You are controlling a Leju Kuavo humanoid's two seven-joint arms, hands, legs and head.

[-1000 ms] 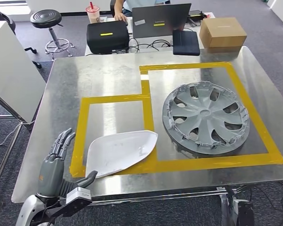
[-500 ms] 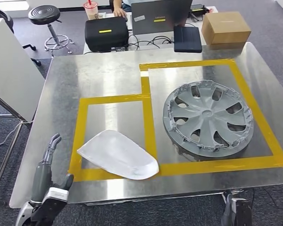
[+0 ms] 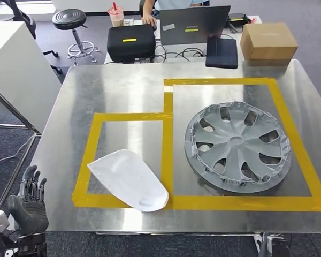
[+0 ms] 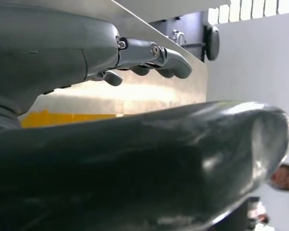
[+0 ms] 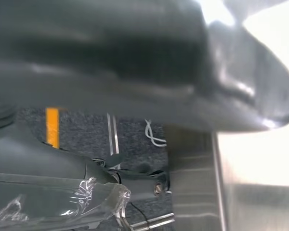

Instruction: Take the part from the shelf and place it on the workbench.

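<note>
The white shell-shaped part (image 3: 128, 179) lies on the metal workbench (image 3: 110, 91), across the near edge of the left yellow-taped square (image 3: 95, 120). My left hand (image 3: 29, 206) hangs off the workbench's near left corner, below and to the left of the part, fingers up and holding nothing. The left wrist view has its fingers (image 4: 154, 53) stretched out, apart from the thumb (image 4: 172, 159). In the right wrist view my right hand's thumb (image 5: 244, 96) and fingers (image 5: 99, 192) stand apart over the floor, with nothing between them.
A grey wheel cover (image 3: 237, 145) fills the right taped square. Behind the workbench are a black case (image 3: 131, 42), a laptop (image 3: 195, 24), a dark pad (image 3: 221, 52) and a cardboard box (image 3: 268, 42). A person's hand (image 3: 147, 20) rests by the laptop. A white cabinet (image 3: 17, 64) stands at the left.
My left hand has let go of the white part and drawn back down off the table's near left edge. The part turned and settled flat. The view has shifted slightly.
</note>
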